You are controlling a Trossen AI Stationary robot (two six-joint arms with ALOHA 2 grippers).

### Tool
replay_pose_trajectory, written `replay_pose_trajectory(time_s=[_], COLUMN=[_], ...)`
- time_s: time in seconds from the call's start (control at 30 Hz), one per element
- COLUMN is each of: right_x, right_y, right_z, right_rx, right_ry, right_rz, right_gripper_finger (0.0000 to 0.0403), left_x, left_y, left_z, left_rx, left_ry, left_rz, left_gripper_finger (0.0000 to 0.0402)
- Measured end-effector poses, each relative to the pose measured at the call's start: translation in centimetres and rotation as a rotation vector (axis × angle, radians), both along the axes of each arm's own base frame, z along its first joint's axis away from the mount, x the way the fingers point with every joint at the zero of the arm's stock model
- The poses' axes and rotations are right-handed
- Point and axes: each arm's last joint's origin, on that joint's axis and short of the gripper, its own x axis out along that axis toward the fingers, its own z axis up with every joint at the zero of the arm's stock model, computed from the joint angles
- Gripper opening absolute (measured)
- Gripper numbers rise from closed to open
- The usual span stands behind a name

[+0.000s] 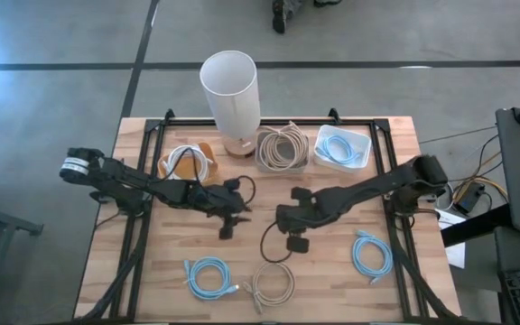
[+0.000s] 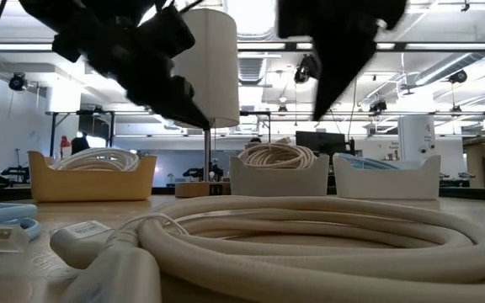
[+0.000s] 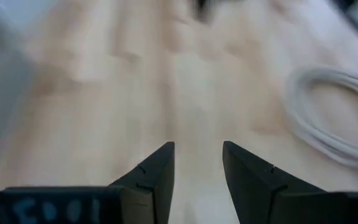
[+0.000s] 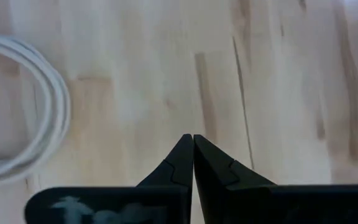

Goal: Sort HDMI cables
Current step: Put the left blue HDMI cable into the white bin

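Observation:
Three HDMI cable coils lie loose on the near part of the table: a light blue one, a beige one and a second light blue one. The beige coil fills the foreground of the low view. My left gripper is open and empty above the table's middle, its fingers apart in the left wrist view, with a pale coil off to one side. My right gripper is shut and empty beside it, over bare wood, with a pale coil nearby.
At the far edge stand a tall white cylinder, an orange tray with a white coil, a grey tray with a beige coil and a white tray with a light blue coil. Bare wood lies between the grippers and the near coils.

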Motion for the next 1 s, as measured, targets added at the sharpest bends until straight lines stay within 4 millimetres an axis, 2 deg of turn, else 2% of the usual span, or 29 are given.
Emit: replay_pose_trajectory(time_s=[0.13,0.3,0.47,0.57,0.7,1.0], right_x=[-2.6,-5.7,-7.8,-8.3,-8.2,-8.0], right_y=[-0.6,-0.7,-0.1,0.0,-0.2,0.0], right_z=[-1.6,-3.3,-3.9,-3.9,-3.8,-3.5], right_rx=[0.023,0.08,0.135,0.122,0.107,0.13], right_ry=[0.016,-0.033,-0.139,-0.239,-0.358,-0.353], right_rz=[-0.077,-0.156,-0.146,-0.143,-0.159,-0.091], right_gripper_finger=[0.0009,0.0009,0.0009,0.0009,0.0009,0.0009], left_x=[-0.8,-1.7,-2.9,-3.5,-3.6,-3.7], left_y=[-0.7,-1.9,-3.9,-4.7,-4.9,-4.8], left_z=[-0.7,-0.7,-0.9,-1.5,-1.7,-1.9], left_rx=[-0.09,-0.08,-0.087,-0.101,-0.089,-0.089], left_ry=[0.128,0.308,0.422,0.45,0.449,0.456], left_rz=[-0.157,-0.209,-0.255,-0.248,-0.176,-0.154], left_gripper_finger=[0.014,0.014,0.014,0.014,0.014,0.014])
